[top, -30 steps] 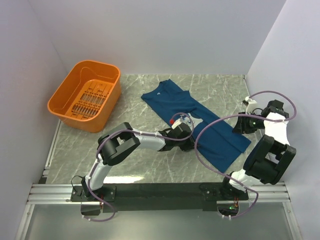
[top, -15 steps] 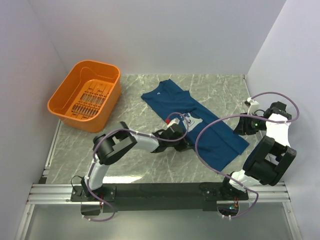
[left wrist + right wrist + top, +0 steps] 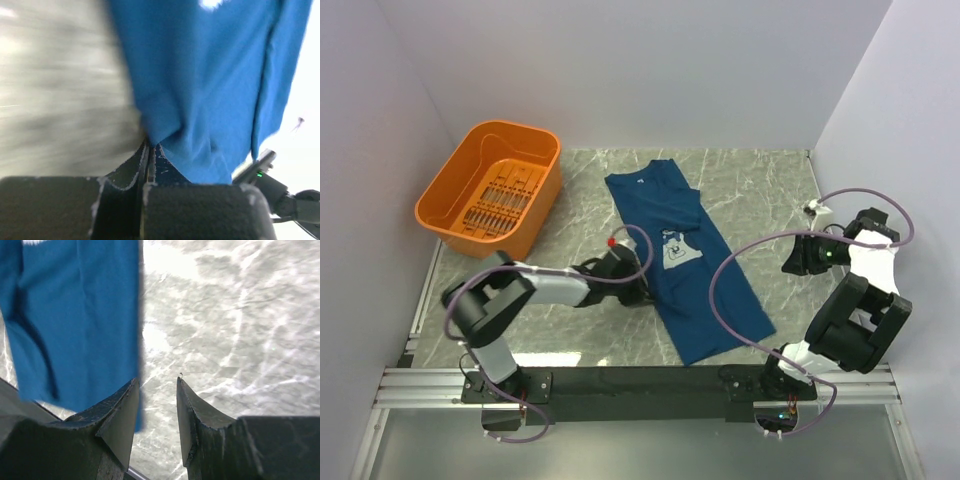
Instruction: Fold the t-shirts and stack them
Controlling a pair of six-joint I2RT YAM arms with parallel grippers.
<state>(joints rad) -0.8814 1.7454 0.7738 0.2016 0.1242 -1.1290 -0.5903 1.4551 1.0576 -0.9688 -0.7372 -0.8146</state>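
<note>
Left gripper (image 3: pixel 150 148): jaws clenched, pinching the 9 o'clock edge of the navy t-shirt (image 3: pixel 705 300), which lies spread flat mid-table on the marble table (image 3: pixel 760 185). Right gripper (image 3: pixel 157 385): jaws part open, holding nothing, over bare marble at the shirt's 3 o'clock.

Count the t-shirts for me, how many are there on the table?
1. The dark navy-blue cotton t-shirt with a pale square print lies spread across the middle of the grey marble table, its edge pinched by the left gripper. No other shows underneath.
</note>
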